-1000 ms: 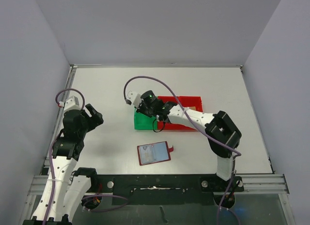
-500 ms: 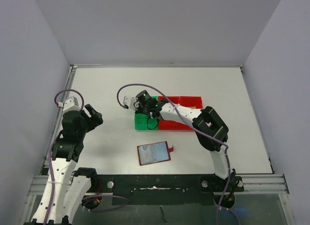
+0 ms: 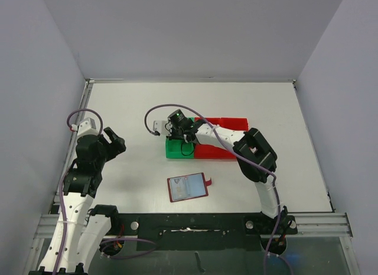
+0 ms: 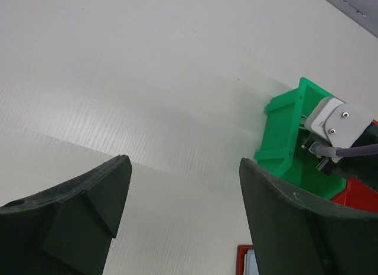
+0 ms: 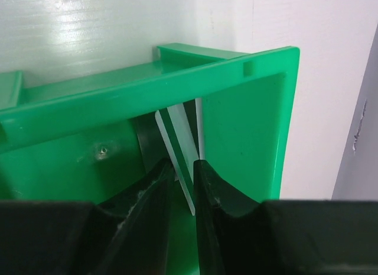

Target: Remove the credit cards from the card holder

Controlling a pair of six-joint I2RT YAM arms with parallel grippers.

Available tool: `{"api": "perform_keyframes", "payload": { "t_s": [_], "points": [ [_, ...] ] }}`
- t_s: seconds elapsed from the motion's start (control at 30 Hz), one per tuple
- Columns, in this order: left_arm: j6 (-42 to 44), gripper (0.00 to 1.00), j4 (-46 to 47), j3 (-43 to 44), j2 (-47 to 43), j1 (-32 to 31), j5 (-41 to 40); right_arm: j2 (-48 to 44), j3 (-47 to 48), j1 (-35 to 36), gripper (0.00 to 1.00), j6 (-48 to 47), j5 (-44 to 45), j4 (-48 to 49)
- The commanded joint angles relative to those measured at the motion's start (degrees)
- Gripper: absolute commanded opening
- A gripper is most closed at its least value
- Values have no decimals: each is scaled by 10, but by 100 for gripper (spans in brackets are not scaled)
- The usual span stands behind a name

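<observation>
The card holder (image 3: 188, 187) lies open on the table near the front, dark red with pale inner pockets; one corner of it (image 4: 245, 260) shows in the left wrist view. My right gripper (image 3: 180, 138) reaches down into the green bin (image 3: 177, 148). In the right wrist view a pale credit card (image 5: 180, 145) with a green stripe stands slanted between the right gripper's (image 5: 184, 165) fingers, which are slightly parted, against the bin wall (image 5: 254, 127). My left gripper (image 3: 111, 144) hovers at the left, open and empty (image 4: 183, 168).
Red bins (image 3: 221, 136) adjoin the green bin on its right. The left wrist view shows the green bin (image 4: 283, 133), the right arm's wrist (image 4: 339, 121) over it and a red bin edge (image 4: 354, 195). White walls enclose the table.
The right arm swung its gripper left and down into the green bin, and its jaws have parted a little around the card. The left arm has not moved.
</observation>
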Motion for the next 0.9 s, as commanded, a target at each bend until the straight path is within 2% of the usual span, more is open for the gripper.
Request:
{"api": "perform_keyframes", "payload": {
  "t_s": [0.0, 0.43, 0.7, 0.87],
  "points": [
    [8, 73, 18, 9, -2, 3, 8, 3, 34, -5, 23, 1, -21, -18],
    [9, 73, 20, 8, -2, 3, 18, 31, 82, -8, 30, 92, -31, -63],
    [9, 73, 19, 8, -2, 3, 18, 14, 82, -16, 32, 138, -48, -45],
    [9, 73, 20, 8, 2, 3, 20, -27, 71, -34, 31, 197, -92, -4]
  ]
}}
